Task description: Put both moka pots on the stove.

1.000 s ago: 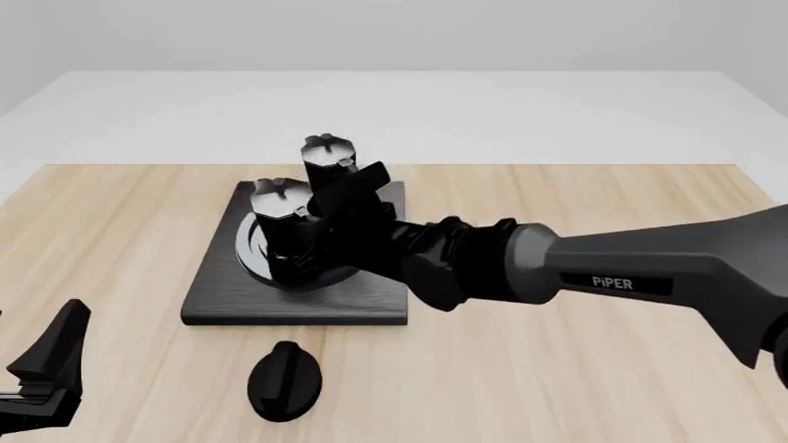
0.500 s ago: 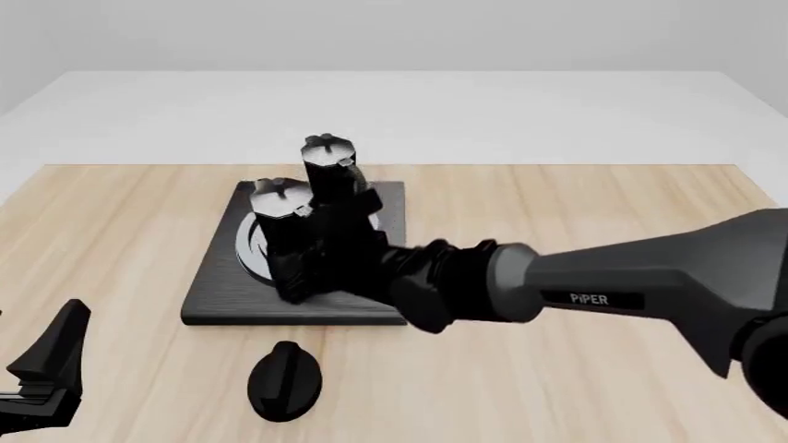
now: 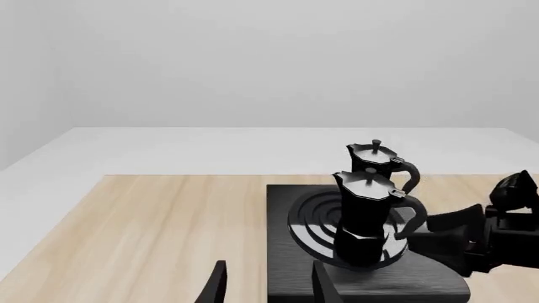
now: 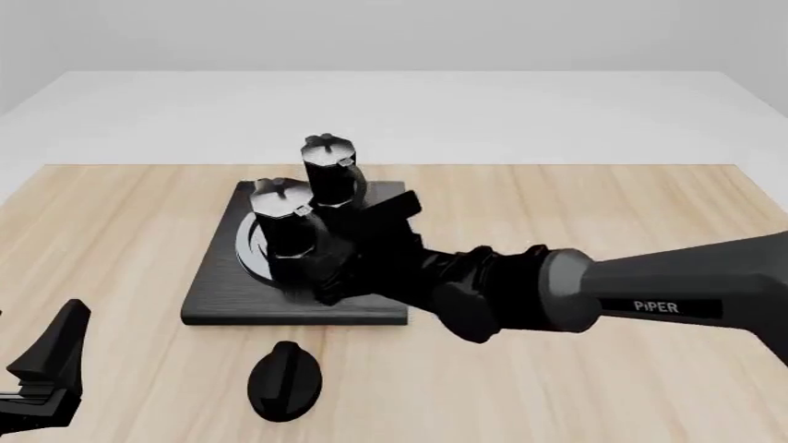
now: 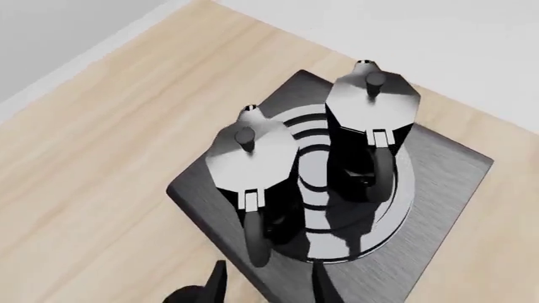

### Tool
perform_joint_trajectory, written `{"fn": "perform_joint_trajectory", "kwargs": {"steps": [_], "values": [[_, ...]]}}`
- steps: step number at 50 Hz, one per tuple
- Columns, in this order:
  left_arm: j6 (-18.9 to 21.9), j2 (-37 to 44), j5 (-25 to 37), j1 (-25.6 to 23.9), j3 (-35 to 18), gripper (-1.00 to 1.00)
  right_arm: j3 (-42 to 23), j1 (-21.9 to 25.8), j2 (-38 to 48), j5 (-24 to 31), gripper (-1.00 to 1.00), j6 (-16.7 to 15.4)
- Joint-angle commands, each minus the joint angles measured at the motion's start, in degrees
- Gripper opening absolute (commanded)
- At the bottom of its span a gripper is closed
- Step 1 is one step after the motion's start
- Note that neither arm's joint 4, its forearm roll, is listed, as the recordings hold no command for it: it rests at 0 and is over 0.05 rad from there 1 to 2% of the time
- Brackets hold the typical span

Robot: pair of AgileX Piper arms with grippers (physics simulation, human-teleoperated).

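With both moka pots standing on the stove just ahead of my released right claw, a careless retreat could clip the nearer handle and topple it.

Bright, even, sharp; seemingly faint shadows
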Motion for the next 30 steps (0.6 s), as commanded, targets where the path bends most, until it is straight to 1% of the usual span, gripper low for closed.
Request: {"fn": "perform_joint_trajectory", "kwargs": {"steps": [1, 3, 4, 5, 6, 7, 8, 9, 10, 13, 17, 18, 20, 22, 25, 26, 27, 28, 29, 30], "values": [[0.00, 0.00, 0.00, 0.01, 0.00, 1.00, 9.48, -1.66, -6.85, -2.45, 1.00, 0.71], [0.00, 0.01, -0.01, 0.00, 0.00, 1.00, 10.65, -1.58, -7.62, -2.92, 1.00, 0.77], [0.00, 0.01, 0.00, 0.00, 0.00, 1.00, 12.25, -1.84, -8.68, -3.64, 1.00, 0.26], [0.00, 0.01, 0.00, 0.00, 0.00, 1.00, 13.32, -1.78, -9.08, -4.25, 1.00, 0.45], [0.00, -0.02, 0.01, 0.00, 0.00, 1.00, 14.45, -1.74, -9.35, -4.91, 1.00, -0.21], [-0.01, 0.03, -0.01, 0.01, 0.00, 1.00, 16.16, -2.10, -10.16, -5.60, 1.00, -1.84], [0.00, 0.01, -0.01, 0.00, 0.00, 1.00, 17.54, -1.89, -10.82, -6.27, 1.00, -0.73], [0.02, 0.01, 0.00, 0.01, 0.00, 1.00, 19.36, -1.69, -12.43, -6.57, 1.00, -0.75], [0.00, 0.00, 0.00, 0.00, 0.00, 1.00, 20.88, -2.15, -14.11, -6.99, 1.00, -2.15], [0.00, 0.01, 0.00, 0.01, 0.00, 1.00, 24.82, -2.97, -19.36, -6.56, 1.00, -2.32], [0.00, 0.00, 0.00, 0.00, 0.00, 1.00, 28.72, -4.70, -27.07, -4.32, 1.00, -2.08], [0.00, 0.00, 0.00, 0.00, 0.00, 1.00, 28.73, -4.70, -27.09, -4.31, 1.00, -2.08], [-0.01, 0.00, 0.00, 0.00, 0.00, 1.00, 30.81, -5.59, -30.67, -3.41, 1.00, -1.32], [0.01, -0.01, 0.01, 0.01, 0.00, 1.00, 33.09, -7.54, -35.84, -2.00, 1.00, -1.45], [0.00, -0.01, 0.01, 0.00, 0.00, 1.00, 35.85, -9.62, -44.13, 0.73, 1.00, -0.13], [0.00, 0.03, -0.01, 0.00, 0.00, 1.00, 36.44, -10.86, -46.87, 1.99, 1.00, -1.38], [0.00, 0.00, 0.00, 0.00, 0.00, 1.00, 37.15, -12.38, -50.93, 4.03, 1.00, -3.49], [0.00, 0.00, 0.00, 0.00, 0.00, 1.00, 37.51, -13.02, -53.44, 5.44, 1.00, -3.75], [0.00, 0.00, 0.00, 0.00, 0.00, 1.00, 37.51, -13.02, -53.50, 5.51, 1.00, -3.75], [-0.01, 0.02, -0.01, 0.00, 0.00, 1.00, 38.29, -16.05, -58.83, 8.72, 1.00, -5.05]]}}
